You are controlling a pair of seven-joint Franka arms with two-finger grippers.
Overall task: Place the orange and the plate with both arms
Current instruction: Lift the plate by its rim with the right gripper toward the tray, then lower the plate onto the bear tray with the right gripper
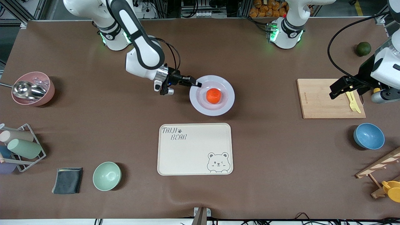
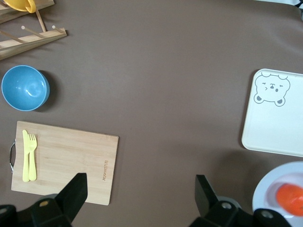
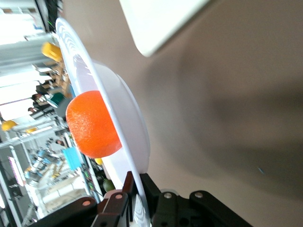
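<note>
The orange (image 1: 213,95) lies in the middle of the pale plate (image 1: 226,84), which is farther from the front camera than the cream bear tray (image 1: 195,148). My right gripper (image 1: 197,83) is shut on the plate's rim at the side toward the right arm's end. In the right wrist view its fingers (image 3: 163,187) pinch the thin rim of the plate (image 3: 128,113), with the orange (image 3: 92,125) resting on it. My left gripper (image 1: 339,89) hangs open and holds nothing over the wooden cutting board (image 1: 325,100). The left wrist view shows the left gripper (image 2: 140,189), plate (image 2: 279,182) and orange (image 2: 291,198).
A yellow fork (image 1: 353,101) lies on the cutting board. A blue bowl (image 1: 368,136), a wooden rack (image 1: 381,165) and a dark green fruit (image 1: 363,48) are at the left arm's end. A green bowl (image 1: 107,176), folded cloth (image 1: 67,180), cup rack (image 1: 18,150) and pink bowl (image 1: 32,88) are at the right arm's end.
</note>
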